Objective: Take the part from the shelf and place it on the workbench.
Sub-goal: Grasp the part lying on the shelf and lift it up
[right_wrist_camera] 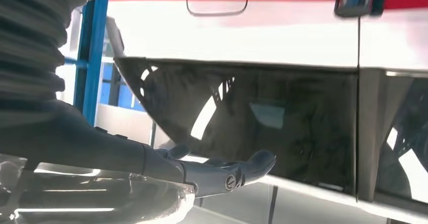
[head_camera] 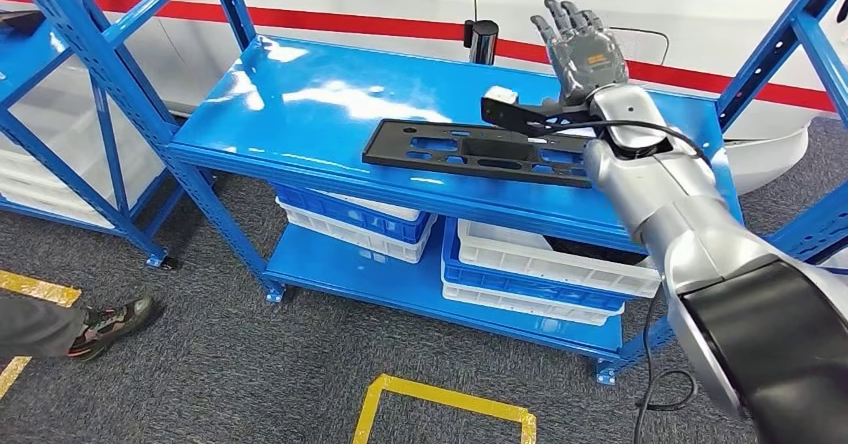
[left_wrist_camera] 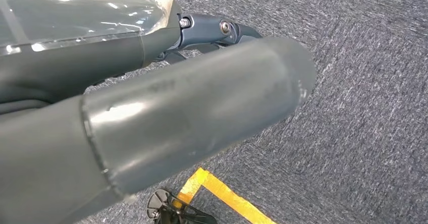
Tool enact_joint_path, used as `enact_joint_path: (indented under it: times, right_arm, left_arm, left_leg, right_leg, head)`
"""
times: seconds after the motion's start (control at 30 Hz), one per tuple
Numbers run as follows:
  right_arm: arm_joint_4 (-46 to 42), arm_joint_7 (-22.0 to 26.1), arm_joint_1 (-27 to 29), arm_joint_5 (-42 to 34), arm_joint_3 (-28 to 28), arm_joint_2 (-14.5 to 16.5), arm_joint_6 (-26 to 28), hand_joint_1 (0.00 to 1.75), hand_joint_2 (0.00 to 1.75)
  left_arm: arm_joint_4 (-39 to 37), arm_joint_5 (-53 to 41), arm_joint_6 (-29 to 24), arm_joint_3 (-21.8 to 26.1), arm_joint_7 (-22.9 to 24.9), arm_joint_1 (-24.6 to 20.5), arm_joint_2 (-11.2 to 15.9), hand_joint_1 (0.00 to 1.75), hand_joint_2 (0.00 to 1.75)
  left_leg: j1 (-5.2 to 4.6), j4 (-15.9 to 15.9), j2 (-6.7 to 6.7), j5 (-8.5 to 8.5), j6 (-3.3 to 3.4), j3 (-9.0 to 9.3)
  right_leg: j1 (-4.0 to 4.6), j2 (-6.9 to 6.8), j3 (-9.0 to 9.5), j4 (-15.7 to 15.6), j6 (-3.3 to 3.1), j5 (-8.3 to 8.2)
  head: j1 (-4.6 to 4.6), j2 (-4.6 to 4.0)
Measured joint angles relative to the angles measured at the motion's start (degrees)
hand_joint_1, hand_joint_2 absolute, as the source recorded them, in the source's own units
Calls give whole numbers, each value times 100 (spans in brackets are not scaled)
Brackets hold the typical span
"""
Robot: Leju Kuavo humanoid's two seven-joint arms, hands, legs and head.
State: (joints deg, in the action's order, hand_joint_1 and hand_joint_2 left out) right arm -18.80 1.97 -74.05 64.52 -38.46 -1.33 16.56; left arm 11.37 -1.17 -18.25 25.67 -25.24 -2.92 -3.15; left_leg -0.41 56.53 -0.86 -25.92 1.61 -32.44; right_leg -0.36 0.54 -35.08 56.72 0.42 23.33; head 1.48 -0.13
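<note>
My right hand (head_camera: 578,49) is up over the far right of the shelf (head_camera: 300,104), fingers spread and straight, palm facing away from me, holding nothing. I judge it is raised like this to pass over the part (head_camera: 480,151) before coming down on it; an open, flat hand gives me room to drop the fingers behind the far edge. In the right wrist view the thumb and fingers (right_wrist_camera: 222,171) reach out level with nothing between them, and beyond them is the white car body (right_wrist_camera: 282,32) with its red stripe.

The part is a long flat black plate with cut-outs. It lies on the top deck of the shelf, close to the front edge and nearly parallel with it, its right end passing under my forearm. From the part's middle, my hand sits at about 2 o'clock, above it and not touching. Lying flat on a glossy deck, it gives little to hook under, so I expect to need the front edge, where it nearly overhangs.

My left hand (left_wrist_camera: 151,123) hangs over the grey carpet (left_wrist_camera: 363,82) near a yellow floor line (left_wrist_camera: 227,196). It is so close to the lens that I cannot tell how its fingers lie.

A black and chrome door handle is on the car behind the shelf, at 12 o'clock from the part, well apart.
</note>
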Motion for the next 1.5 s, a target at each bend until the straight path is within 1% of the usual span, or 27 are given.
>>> enact_joint_path:
  times: [0.13, 0.27, 0.37, 0.47, 0.53, 0.57, 0.63, 0.73, 0.8, 0.93, 1.13, 1.3, 1.4, 1.5]
  right_arm:
    - [-62, 238, -174, -67, 16, -96, -276, 0, 175]
    - [-142, 668, -469, -375, 110, -227, -927, 0, 175]
    - [-207, 1182, -682, -753, 217, -330, -1771, 0, 175]
    - [-341, 1635, -833, -1216, 265, -467, -2961, 0, 175]
    - [-466, 1792, -906, -1446, 262, -559, -3566, 0, 175]
    - [-522, 1828, -937, -1505, 257, -598, -3735, 0, 175]
    - [-613, 1862, -988, -1555, 248, -660, -3904, 0, 175]
    - [-711, 1868, -1024, -1601, 239, -726, -4001, 0, 175]
    - [-768, 1868, -1032, -1708, 228, -762, -4193, 0, 175]
    - [-942, 1850, -1054, -2152, 150, -880, -4745, 0, 175]
    - [-1288, 1679, -1110, -2599, -82, -1093, -5177, 0, 175]
    - [-1853, 1388, -1019, -3271, -574, -1397, -5411, 0, 175]
    - [-2228, 1208, -867, -3696, -1078, -1630, -5338, 0, 175]
    - [-2460, 1129, -686, -3905, -1582, -1816, -5146, 0, 175]
  left_arm:
    - [0, 10, 0, 39, 0, 3, 6, 0, 0]
    - [0, 31, 0, 94, 1, 13, 21, 0, 0]
    - [0, 49, 4, 139, 1, 17, 34, 0, 0]
    - [0, 70, 7, 196, 4, 19, 43, 0, 0]
    - [0, 96, 3, 236, 17, 21, 48, 0, 0]
    - [0, 106, 1, 254, 25, 22, 51, 0, 0]
    - [0, 115, 0, 283, 34, 21, 54, 0, 0]
    - [0, 115, -1, 297, 35, 21, 55, 0, 0]
    - [0, 115, -1, 301, 38, 21, 56, 0, 0]
    - [0, 115, 0, 331, 49, 21, 58, 0, 0]
    - [0, 115, 0, 377, 55, 21, 60, 0, 0]
    - [0, 41, 18, 414, 81, 20, 56, 0, 0]
    - [0, -20, 37, 438, 86, 17, 50, 0, 0]
    - [0, -69, 74, 442, 66, 16, 44, 0, 0]
  left_leg:
    - [-1, 1, 0, 0, 0, 0]
    - [0, 1, -1, 0, 1, 0]
    - [0, 1, -1, 0, 1, 0]
    - [-1, 1, -1, -1, 1, 0]
    - [-1, 1, -1, -1, 1, -1]
    - [-1, 1, -1, -1, 1, -1]
    - [-1, 1, -1, -1, 1, 0]
    - [-1, 1, 0, -1, 2, 1]
    - [-1, 1, 0, -1, 2, 2]
    - [-1, 1, -1, -1, 2, 2]
    - [-1, 1, 0, -1, 2, 2]
    - [-1, 1, 0, -2, 2, 2]
    - [-2, 1, 0, -3, 2, 2]
    - [-2, 1, 0, -3, 3, 2]
  right_leg:
    - [-1, 0, 0, 0, 0, 0]
    - [-1, -1, 0, 0, 0, 0]
    - [-1, -1, -1, 0, 1, 0]
    - [-1, -1, -1, 0, 1, 0]
    - [-1, -1, 0, 0, 1, 0]
    - [-1, -1, 0, 0, 1, 0]
    - [-2, -1, 0, 0, 1, 0]
    - [-2, 0, 0, 0, 1, 0]
    - [-2, 0, 0, 0, 1, 0]
    - [-1, -1, 0, 0, 1, 0]
    - [-1, -1, 0, 0, 1, 0]
    - [-1, 0, 0, 0, 1, 0]
    - [-1, 0, 1, -1, 1, 0]
    - [-2, -1, 1, -1, 1, 0]
  head:
    - [-1, 0]
    - [0, 0]
    - [0, 0]
    - [-1, 0]
    - [0, 0]
    - [0, 0]
    - [-1, 0]
    - [-1, 0]
    - [-1, 0]
    - [1, 0]
    - [0, 0]
    - [-1, 0]
    - [0, 0]
    - [0, 0]
